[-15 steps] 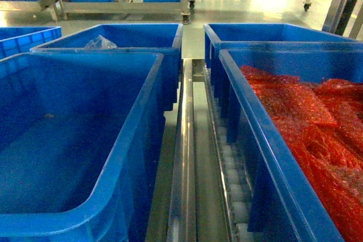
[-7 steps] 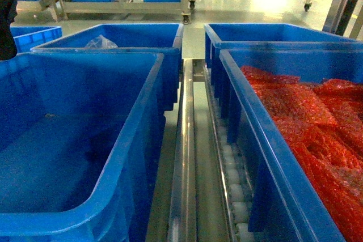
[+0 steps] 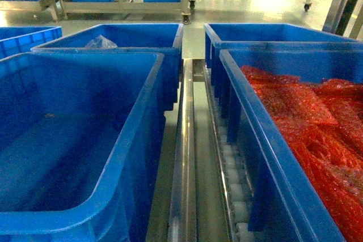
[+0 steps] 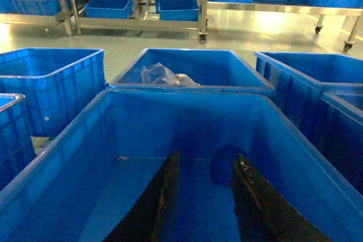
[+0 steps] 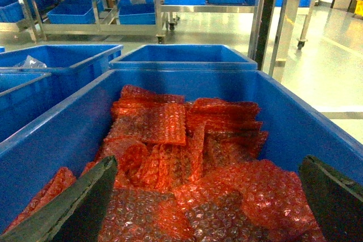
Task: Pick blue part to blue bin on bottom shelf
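1. Our left tool [image 4: 198, 196] hangs over the near left bin [image 4: 68, 157], jaws apart, gripping nothing.
2. A small dark-blue lump [image 4: 226, 165] sits on that bin's floor between the jaws; probably the blue part, too murky to swear.
3. Our right tool [image 5: 210, 196] is spread wide over the bin of red bubble wrap [image 5: 170, 134].
4. A steel roller rail [image 3: 232, 191] runs between the bins.

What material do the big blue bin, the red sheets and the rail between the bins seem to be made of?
The near-left blue bin looks like moulded plastic: smooth, slightly glossy walls with a rolled rim. The red sheets look like bubble wrap: thin translucent film covered in small air pockets. The rail looks like polished stainless steel, bright and mirror-like, though the exact metal cannot be told. Beside it, the rollers look like white plastic.
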